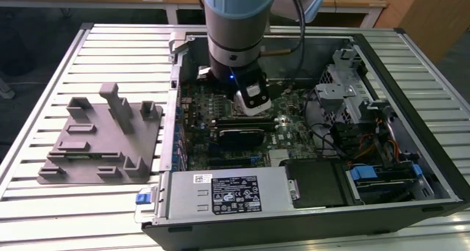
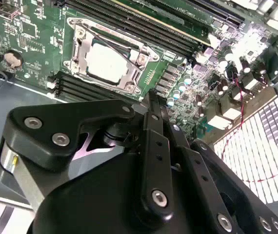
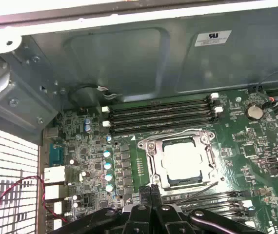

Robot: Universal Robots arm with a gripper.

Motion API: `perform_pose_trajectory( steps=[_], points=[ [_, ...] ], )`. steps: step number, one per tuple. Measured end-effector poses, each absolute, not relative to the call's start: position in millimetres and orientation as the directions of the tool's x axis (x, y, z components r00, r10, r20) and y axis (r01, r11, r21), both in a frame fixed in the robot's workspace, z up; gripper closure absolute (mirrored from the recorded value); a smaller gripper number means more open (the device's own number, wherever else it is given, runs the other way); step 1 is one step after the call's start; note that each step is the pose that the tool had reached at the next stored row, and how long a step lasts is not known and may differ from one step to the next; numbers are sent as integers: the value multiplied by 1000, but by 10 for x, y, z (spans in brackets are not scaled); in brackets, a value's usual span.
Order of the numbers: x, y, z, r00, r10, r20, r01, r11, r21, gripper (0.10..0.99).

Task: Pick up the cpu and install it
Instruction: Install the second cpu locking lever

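An open computer case (image 1: pixel 382 168) lies on a slatted metal table (image 1: pixel 44 207). The robot arm (image 1: pixel 235 36) reaches down into the case, above the green motherboard (image 1: pixel 220 105). A grey plastic tray (image 1: pixel 99 143) sits just beside the case, on the exterior view's left.

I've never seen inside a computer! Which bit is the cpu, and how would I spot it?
Find the big green motherboard inside the open computer case. Beside the long black memory slots sits a metal-framed socket, and the cpu lies inside it. It is the only flat, plain silver square there.
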State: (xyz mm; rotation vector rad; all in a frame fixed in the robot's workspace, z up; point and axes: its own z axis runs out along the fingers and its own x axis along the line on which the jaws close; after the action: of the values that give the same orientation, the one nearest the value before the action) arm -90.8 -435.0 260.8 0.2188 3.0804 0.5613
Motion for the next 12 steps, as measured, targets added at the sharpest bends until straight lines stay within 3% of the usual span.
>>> perform_pose_trajectory(
  steps=[12],
  points=[
    [-907,-4350,2797,-990,137,22,136,926,351,980]
  ],
)
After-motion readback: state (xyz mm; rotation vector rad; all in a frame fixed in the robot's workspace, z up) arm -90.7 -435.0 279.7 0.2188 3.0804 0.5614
